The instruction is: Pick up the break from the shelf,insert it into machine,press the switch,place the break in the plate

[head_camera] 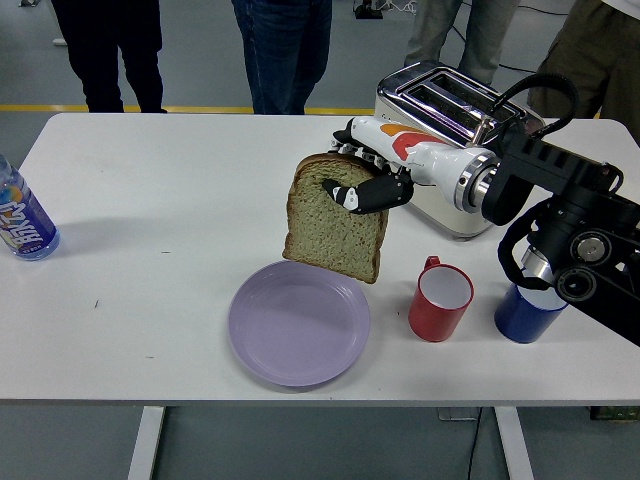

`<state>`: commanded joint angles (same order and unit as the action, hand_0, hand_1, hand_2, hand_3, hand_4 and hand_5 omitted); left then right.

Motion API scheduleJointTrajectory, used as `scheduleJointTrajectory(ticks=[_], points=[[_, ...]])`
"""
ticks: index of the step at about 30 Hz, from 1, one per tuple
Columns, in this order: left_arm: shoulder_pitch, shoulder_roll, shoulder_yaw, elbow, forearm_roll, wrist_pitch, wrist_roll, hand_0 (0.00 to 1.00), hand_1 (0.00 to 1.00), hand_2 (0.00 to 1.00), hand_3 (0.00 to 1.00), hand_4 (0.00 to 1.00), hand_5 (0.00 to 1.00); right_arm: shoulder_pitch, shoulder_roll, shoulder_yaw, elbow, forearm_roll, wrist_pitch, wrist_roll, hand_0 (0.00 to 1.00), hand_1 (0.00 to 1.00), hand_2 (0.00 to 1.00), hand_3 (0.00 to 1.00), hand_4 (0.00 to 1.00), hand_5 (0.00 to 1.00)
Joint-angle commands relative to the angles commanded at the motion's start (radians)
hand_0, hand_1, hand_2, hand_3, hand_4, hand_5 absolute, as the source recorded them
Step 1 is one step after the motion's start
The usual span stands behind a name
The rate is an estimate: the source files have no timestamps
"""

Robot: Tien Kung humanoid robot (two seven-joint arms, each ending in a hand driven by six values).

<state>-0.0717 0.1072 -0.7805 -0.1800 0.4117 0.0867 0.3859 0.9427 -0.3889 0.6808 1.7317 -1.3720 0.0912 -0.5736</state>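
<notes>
— What did we see the right hand [362,180] doing?

— We saw it clasped on the slice of bread [335,218], thumb across the near face and the other fingers behind the top crust. The slice hung almost upright, slightly tilted, in the air above the far right rim of the purple plate [298,321], not touching it.

— And the toaster [452,150]?

— We found it standing behind the hand at the far right of the white table [160,230], both slots on top showing nothing sticking out. The bread was clear of it, to its left and lower in the picture.

— What else did we note on the table?

— A red mug [440,299] stood just right of the plate, and a blue mug [530,303] further right, partly hidden by the black arm. A water bottle with a blue label [22,222] stood at the left edge, well apart from everything else.

— Did we see the left hand?

— No, it was out of view. We did see several people standing at the far side, only their legs showing, with no hands over the table.
</notes>
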Motion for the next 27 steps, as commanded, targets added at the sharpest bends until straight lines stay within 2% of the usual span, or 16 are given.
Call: scheduleJointTrajectory(ticks=[27], points=[[0.008,0.003,-0.010,0.000,0.024,-0.002,0.005,0.382,0.500,0.654,0.779,0.647,0.998,-0.050,0.078,-0.052,-0.044,0.127,-0.014,0.024,0.060,0.141,0.399,0.443,0.436,0.105]])
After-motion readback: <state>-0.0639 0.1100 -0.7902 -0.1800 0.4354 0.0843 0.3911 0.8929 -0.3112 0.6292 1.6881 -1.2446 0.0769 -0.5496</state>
